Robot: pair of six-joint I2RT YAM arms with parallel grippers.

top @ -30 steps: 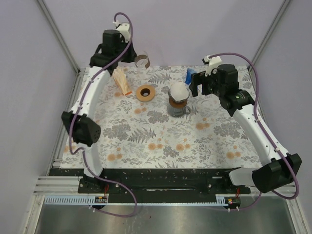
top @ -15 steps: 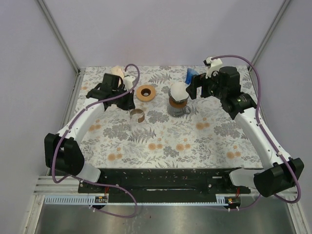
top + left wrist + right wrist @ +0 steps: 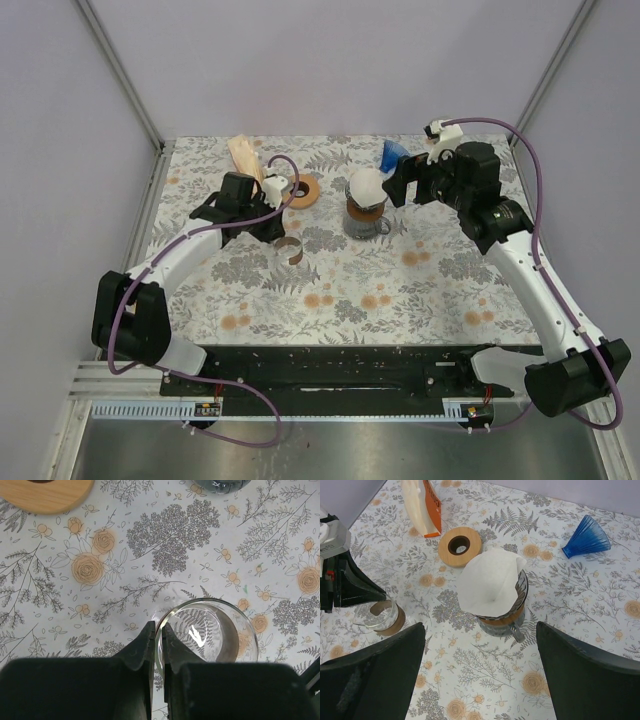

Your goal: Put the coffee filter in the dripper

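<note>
My right gripper [image 3: 480, 645] is spread wide with nothing in it. The coffee filter [image 3: 490, 580] is just ahead of that gap, already down in the dripper [image 3: 502, 616] (a bit lopsided, I'd say). My left gripper [image 3: 159, 647] is pinched nearly closed on the rim of a small glass [image 3: 215, 635], with the dripper well beyond those jaws. Looks basically done to me, maybe a nudge to seat it.

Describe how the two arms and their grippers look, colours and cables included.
Both arms have white curved link shells, left arm and right arm, with bulky black joint housings. A purple cable loops along each. A small white block sits atop each wrist. The left gripper and right gripper have matte black, wedge-shaped fingers.
</note>
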